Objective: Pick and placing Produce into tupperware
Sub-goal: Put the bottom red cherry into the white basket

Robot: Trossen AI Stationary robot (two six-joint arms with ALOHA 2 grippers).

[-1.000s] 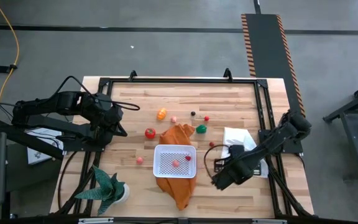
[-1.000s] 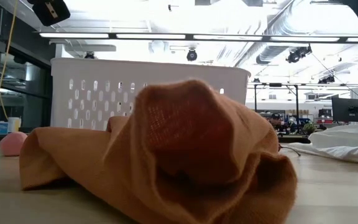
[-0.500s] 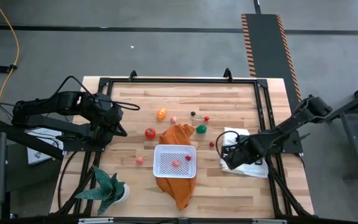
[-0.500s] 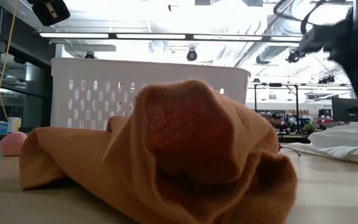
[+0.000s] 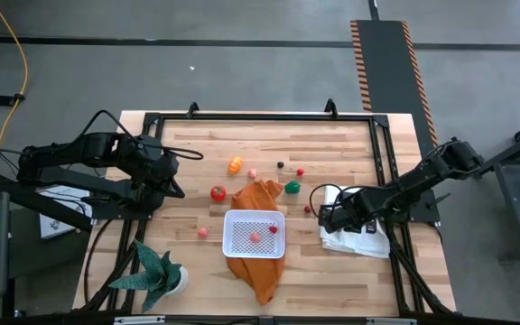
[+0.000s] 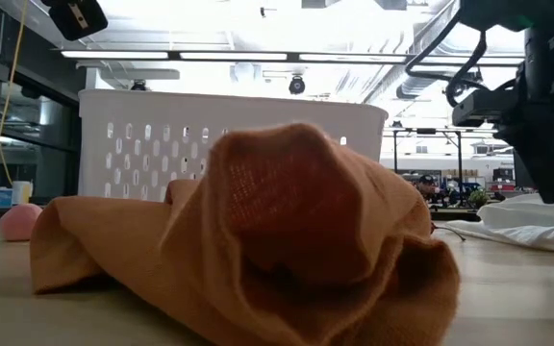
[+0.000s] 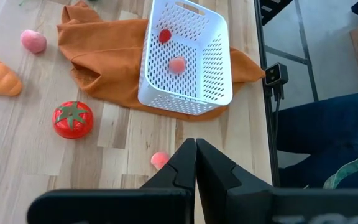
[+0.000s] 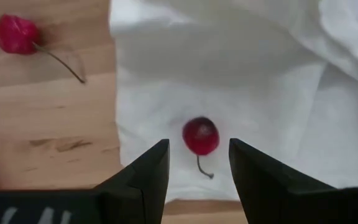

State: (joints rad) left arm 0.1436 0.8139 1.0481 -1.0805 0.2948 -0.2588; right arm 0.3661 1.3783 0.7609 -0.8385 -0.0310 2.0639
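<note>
Right wrist view: right gripper (image 8: 198, 163) open, straddling a cherry (image 8: 200, 135) on white cloth (image 8: 260, 81), lined up to grasp; left gripper (image 7: 196, 163) shut, idle.

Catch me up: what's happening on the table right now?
The right claw hangs open over a dark red cherry lying on the white cloth, not gripping it yet. The white tupperware on the orange cloth already holds two small red and pink pieces. The left claw waits shut at the table's left side.
</note>
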